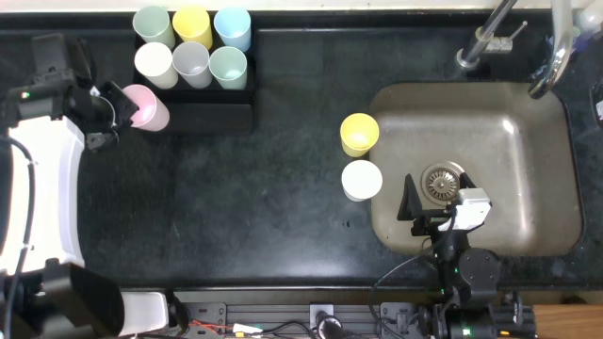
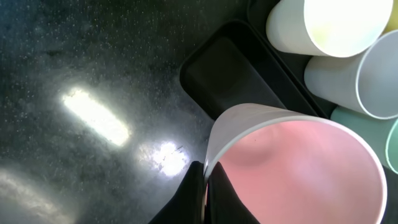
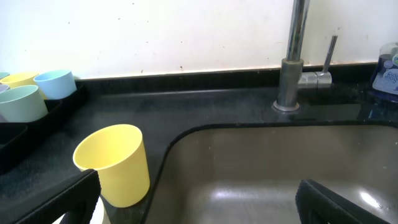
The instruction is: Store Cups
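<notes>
My left gripper (image 1: 121, 105) is shut on the rim of a pink cup (image 1: 146, 107), held tilted just left of the black tray (image 1: 221, 115). In the left wrist view the pink cup (image 2: 298, 168) hangs above the tray's bare front section (image 2: 230, 74), one finger (image 2: 189, 199) against its wall. The tray holds several cups (image 1: 192, 42). A yellow cup (image 1: 359, 133) and a white cup (image 1: 362, 180) stand on the counter by the sink's left rim. My right gripper (image 1: 412, 202) stands open over the sink, with the yellow cup (image 3: 115, 163) ahead of it.
The steel sink (image 1: 528, 122) takes up the right side, with its drain (image 1: 441, 181) and a faucet (image 1: 490, 38) at the back. A soap bottle (image 3: 387, 68) stands at the far right. Dark counter (image 1: 264, 207) stretches between tray and sink.
</notes>
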`<state>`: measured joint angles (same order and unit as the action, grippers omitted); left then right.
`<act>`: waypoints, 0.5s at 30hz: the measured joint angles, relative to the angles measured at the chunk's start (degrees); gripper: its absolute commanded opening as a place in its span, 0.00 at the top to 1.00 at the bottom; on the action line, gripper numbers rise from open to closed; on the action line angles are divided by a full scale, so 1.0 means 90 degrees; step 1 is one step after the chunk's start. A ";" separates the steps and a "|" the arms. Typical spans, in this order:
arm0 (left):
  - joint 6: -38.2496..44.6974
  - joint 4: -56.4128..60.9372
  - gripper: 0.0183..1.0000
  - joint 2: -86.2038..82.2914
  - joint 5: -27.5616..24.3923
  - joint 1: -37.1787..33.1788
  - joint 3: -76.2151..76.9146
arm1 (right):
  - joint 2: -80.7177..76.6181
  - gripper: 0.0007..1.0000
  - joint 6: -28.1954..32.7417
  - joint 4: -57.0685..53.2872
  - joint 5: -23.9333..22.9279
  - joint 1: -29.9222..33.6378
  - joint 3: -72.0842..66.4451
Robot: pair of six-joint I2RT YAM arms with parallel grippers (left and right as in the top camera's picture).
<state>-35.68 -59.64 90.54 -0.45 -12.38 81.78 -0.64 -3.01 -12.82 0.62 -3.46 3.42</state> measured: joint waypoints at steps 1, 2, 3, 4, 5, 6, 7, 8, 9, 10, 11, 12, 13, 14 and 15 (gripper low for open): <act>-0.0007 0.0041 0.98 0.0041 0.0000 -0.0015 0.0000 | 0.0000 0.00 0.0002 -0.0002 -0.0002 0.0000 0.0000; -0.0022 0.0102 0.98 0.0083 0.0000 -0.0044 0.0000 | 0.0002 0.00 0.0005 0.0000 0.0000 0.0000 0.0000; -0.0024 0.0175 0.98 0.0138 -0.0002 -0.0068 0.0000 | 0.0002 0.00 0.0002 0.0002 0.0000 0.0000 0.0000; -0.0027 0.0231 0.98 0.0180 -0.0005 -0.0097 0.0000 | 0.0000 0.00 0.0002 -0.0002 0.0000 0.0000 0.0000; -0.0027 0.0277 0.98 0.0233 -0.0019 -0.0126 0.0000 | 0.0002 0.00 0.0002 0.0000 0.0000 0.0000 0.0000; -0.0029 0.0318 0.98 0.0282 -0.0024 -0.0146 0.0000 | 0.0002 0.00 0.0002 -0.0002 0.0000 0.0000 0.0000; -0.0046 0.0362 0.98 0.0325 -0.0027 -0.0172 0.0000 | 0.0002 0.00 0.0002 0.0002 -0.0002 0.0000 0.0000; -0.0049 0.0437 0.98 0.0369 -0.0034 -0.0185 0.0000 | 0.0000 0.00 0.0002 0.0000 -0.0005 0.0000 0.0000; -0.0049 0.0517 0.98 0.0408 -0.0046 -0.0199 0.0000 | 0.0002 0.00 0.0000 0.0000 0.0002 0.0000 0.0000; -0.0051 0.0595 0.98 0.0442 -0.0049 -0.0214 0.0000 | 0.0002 0.00 0.0000 0.0000 -0.0002 0.0000 0.0000; -0.0053 0.0673 0.98 0.0466 -0.0051 -0.0219 0.0000 | 0.0002 0.00 0.0000 -0.0002 0.0000 0.0000 0.0000; -0.0063 0.0770 0.98 0.0491 -0.0049 -0.0221 0.0000 | 0.0002 0.00 0.0005 -0.0002 0.0000 0.0000 0.0000; -0.0070 0.0857 0.98 0.0512 -0.0056 -0.0221 0.0000 | 0.0000 0.00 0.0002 -0.0002 0.0000 0.0000 0.0000; -0.0073 0.0918 0.98 0.0532 -0.0070 -0.0221 0.0000 | 0.0000 0.00 0.0000 0.0000 -0.0002 0.0000 0.0000; -0.0080 0.0952 0.98 0.0556 -0.0075 -0.0219 0.0000 | 0.0000 0.00 0.0002 -0.0002 0.0000 0.0000 0.0000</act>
<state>-36.40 -51.07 95.55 -1.13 -14.35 81.78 -0.64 -2.98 -12.84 0.62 -3.46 3.42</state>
